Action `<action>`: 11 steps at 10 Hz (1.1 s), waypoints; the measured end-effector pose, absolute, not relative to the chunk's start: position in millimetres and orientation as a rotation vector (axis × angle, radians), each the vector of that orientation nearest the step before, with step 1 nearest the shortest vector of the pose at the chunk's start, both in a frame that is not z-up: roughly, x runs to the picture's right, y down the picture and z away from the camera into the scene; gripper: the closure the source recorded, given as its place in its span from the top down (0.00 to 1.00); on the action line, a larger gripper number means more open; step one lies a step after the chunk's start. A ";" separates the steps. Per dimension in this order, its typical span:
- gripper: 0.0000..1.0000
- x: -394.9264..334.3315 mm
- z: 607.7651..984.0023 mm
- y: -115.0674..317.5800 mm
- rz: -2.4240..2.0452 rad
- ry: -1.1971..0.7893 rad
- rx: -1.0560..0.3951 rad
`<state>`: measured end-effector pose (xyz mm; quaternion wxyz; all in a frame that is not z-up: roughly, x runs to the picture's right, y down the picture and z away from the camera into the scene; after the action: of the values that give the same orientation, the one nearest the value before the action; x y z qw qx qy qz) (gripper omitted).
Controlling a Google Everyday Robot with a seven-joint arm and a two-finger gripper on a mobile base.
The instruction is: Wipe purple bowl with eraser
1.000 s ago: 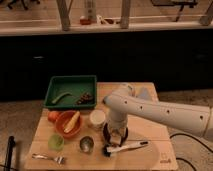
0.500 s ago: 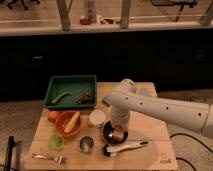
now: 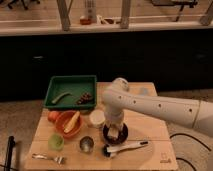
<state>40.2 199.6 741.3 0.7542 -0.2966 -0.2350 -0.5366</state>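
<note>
Camera view: the white arm reaches in from your right, bends over the wooden table and drops the gripper straight down into the purple bowl. That bowl sits near the table's front, just right of the white cup and just behind the brush. The eraser shows as a pale block inside the bowl, right under the gripper tip. It reads taller than wide, its long axis running up the view. You cannot tell whether it stands upright or lies pointing away. Whether the gripper is clamped on it or loose, you cannot tell either. The brush lies roughly left to right, dark head to the left. Steel cup, orange bowl and green tray stand to the left.
</note>
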 end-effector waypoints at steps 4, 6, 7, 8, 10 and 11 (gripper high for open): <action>0.00 33.5 735.1 202.5 -1.178 -0.527 -0.639; 0.00 33.8 735.0 202.6 -1.178 -0.527 -0.639; 0.00 33.4 735.0 202.6 -1.179 -0.527 -0.639; 0.00 33.7 735.0 202.6 -1.178 -0.527 -0.639; 0.00 33.7 735.0 202.6 -1.178 -0.527 -0.639; 0.00 34.0 735.0 202.6 -1.178 -0.527 -0.639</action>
<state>34.0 202.6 735.0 0.7517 -0.2928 -0.2413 -0.5394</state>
